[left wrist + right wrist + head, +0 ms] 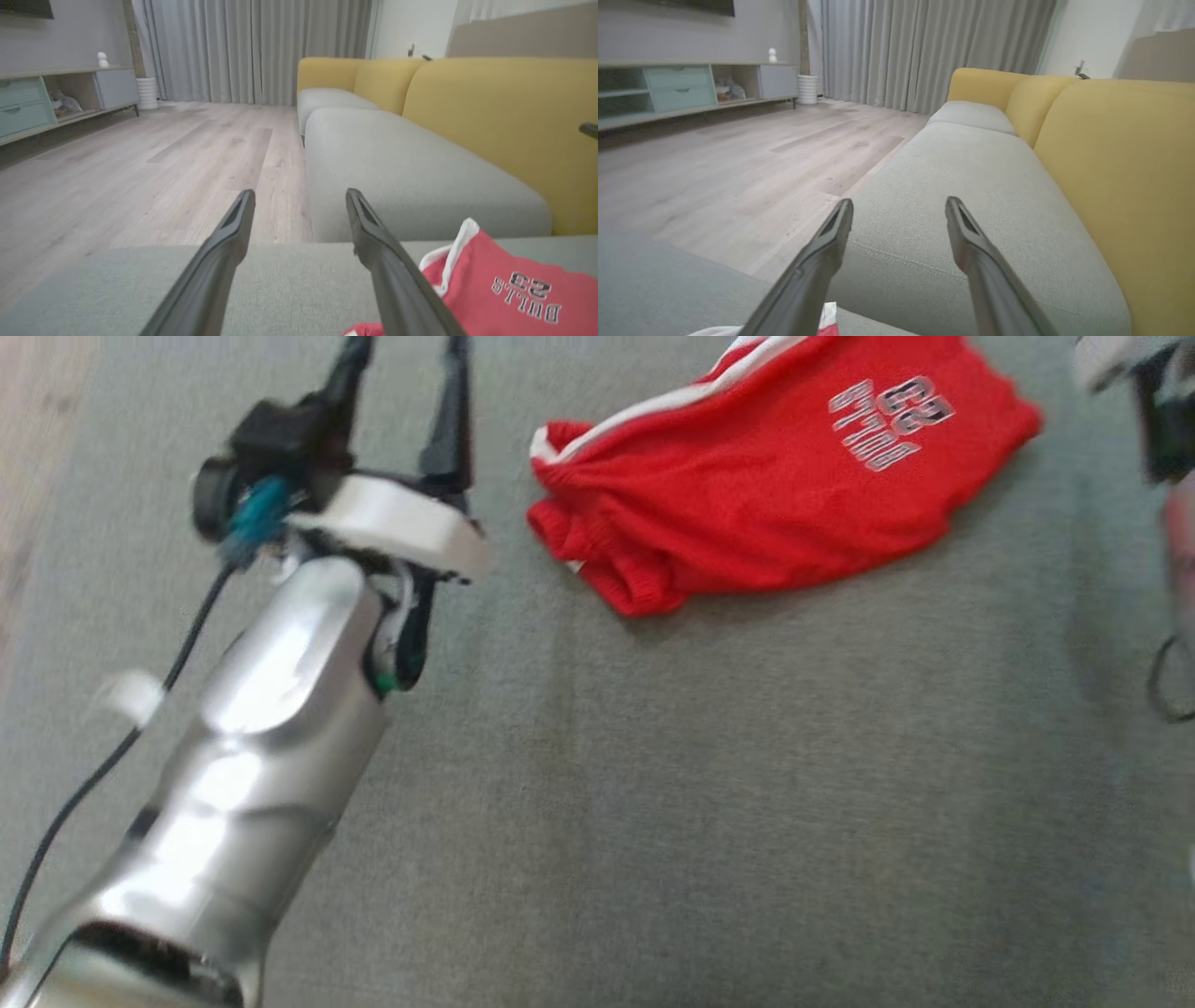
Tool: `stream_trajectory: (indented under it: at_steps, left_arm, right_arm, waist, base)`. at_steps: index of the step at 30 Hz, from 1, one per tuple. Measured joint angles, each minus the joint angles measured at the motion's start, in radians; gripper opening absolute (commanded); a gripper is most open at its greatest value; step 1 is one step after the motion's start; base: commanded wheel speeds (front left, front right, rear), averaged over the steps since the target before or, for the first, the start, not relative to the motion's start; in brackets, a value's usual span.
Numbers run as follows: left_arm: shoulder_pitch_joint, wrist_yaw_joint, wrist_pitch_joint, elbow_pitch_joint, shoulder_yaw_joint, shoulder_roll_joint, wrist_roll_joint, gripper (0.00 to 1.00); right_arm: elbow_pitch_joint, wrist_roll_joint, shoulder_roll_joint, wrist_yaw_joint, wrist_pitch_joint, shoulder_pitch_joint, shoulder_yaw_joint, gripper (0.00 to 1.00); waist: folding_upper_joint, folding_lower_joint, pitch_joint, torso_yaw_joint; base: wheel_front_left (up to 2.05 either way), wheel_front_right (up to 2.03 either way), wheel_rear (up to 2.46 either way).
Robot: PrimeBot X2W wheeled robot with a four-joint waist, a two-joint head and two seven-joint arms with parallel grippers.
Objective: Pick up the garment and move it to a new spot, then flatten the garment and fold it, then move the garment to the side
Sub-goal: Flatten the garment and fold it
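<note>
Your 2 grippers stand spread, gripping nothing: left gripper (299, 196), right gripper (899, 205). Red Bulls shorts (775, 495) lie crumpled between them on the grey sofa cushion (653, 803); broad cushion surface robot-side.

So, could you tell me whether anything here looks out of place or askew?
Only the red garment: it lies rumpled on the grey cushion, its end nearer the left gripper bunched into folds. Both it and the right gripper stand open and empty. Nothing looks spilled or damaged.
</note>
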Motion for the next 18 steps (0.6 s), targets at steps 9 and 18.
stream_trajectory:
  at_steps: [9,18]
  left_arm:
    - [0.327,0.027,-0.004,-0.263,0.193,0.031,0.116,1.00]
    - [0.638,0.018,-0.004,-0.366,0.298,0.023,0.225,1.00]
  right_arm:
    - [-0.283,0.142,0.133,0.000,-0.026,0.407,-0.106,1.00]
    - [-0.577,0.127,0.223,0.000,-0.026,0.866,-0.162,1.00]
  waist:
    - [0.0000,-0.0001,-0.161,-0.070]
    - [0.0001,-0.0001,-0.268,-0.143]
  base:
    - [0.00,0.00,0.00]
    - [0.00,0.00,0.00]
